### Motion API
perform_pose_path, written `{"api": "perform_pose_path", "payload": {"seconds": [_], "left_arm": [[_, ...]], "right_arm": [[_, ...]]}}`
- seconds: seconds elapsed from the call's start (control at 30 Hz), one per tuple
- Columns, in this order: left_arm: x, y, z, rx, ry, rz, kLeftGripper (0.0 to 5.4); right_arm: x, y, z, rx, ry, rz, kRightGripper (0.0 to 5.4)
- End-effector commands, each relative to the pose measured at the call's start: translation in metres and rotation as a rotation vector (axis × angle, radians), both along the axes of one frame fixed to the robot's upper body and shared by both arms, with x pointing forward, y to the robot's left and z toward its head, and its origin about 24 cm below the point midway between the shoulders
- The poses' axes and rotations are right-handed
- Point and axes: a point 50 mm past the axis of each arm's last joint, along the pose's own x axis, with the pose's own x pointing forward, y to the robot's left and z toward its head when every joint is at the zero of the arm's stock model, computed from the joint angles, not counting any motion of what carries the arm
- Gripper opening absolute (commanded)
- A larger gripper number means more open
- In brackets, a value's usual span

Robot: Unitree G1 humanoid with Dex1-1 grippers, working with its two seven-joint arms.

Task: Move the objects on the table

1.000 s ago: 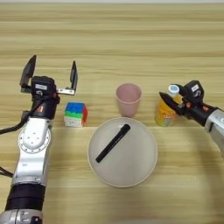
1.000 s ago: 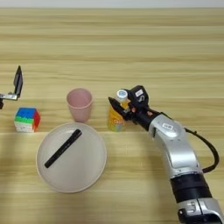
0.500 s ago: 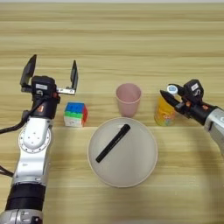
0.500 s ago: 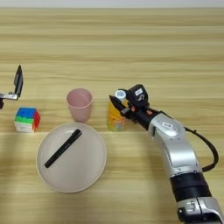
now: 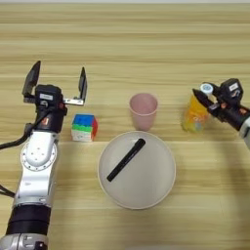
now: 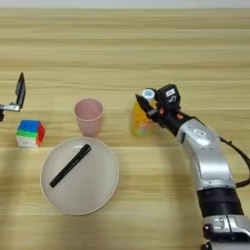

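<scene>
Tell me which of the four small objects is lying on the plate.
The black pen: it lies diagonally inside the beige plate. The puzzle cube and pink cup stand on the table itself; the orange juice bottle is held in the right gripper.

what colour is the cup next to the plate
Pink. The cup stands just beyond the plate; the left eye view shows it best.
</scene>
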Motion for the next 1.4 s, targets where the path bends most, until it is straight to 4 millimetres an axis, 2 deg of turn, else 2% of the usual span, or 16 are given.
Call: {"api": "perform_pose_path", "payload": {"seconds": [0.03,0.2,0.37,0.77,1.07,1.1,1.4], "left_arm": [[0.001,-0.002,0.001,0.014,-0.007,-0.003,5.40],[0.002,-0.001,0.001,0.016,-0.007,-0.004,5.40],[0.002,-0.001,0.001,0.017,-0.007,-0.004,5.40],[0.002,-0.001,0.002,0.019,-0.010,-0.004,5.40],[0.001,-0.001,0.002,0.020,-0.009,0.000,5.40],[0.001,-0.001,0.002,0.019,-0.009,0.000,5.40],[0.001,-0.001,0.001,0.019,-0.007,-0.001,5.40]], "right_arm": [[0.008,-0.018,0.012,0.005,-0.037,-0.069,1.78],[0.013,-0.037,0.010,0.000,-0.021,-0.151,1.78],[0.015,-0.044,0.003,0.000,0.005,-0.181,1.78],[0.017,-0.049,-0.010,-0.014,0.032,-0.209,1.78],[0.014,-0.044,-0.018,-0.023,0.050,-0.191,1.78],[0.014,-0.044,-0.018,-0.024,0.052,-0.188,2.07],[0.014,-0.043,-0.018,-0.021,0.049,-0.183,3.02]]}}
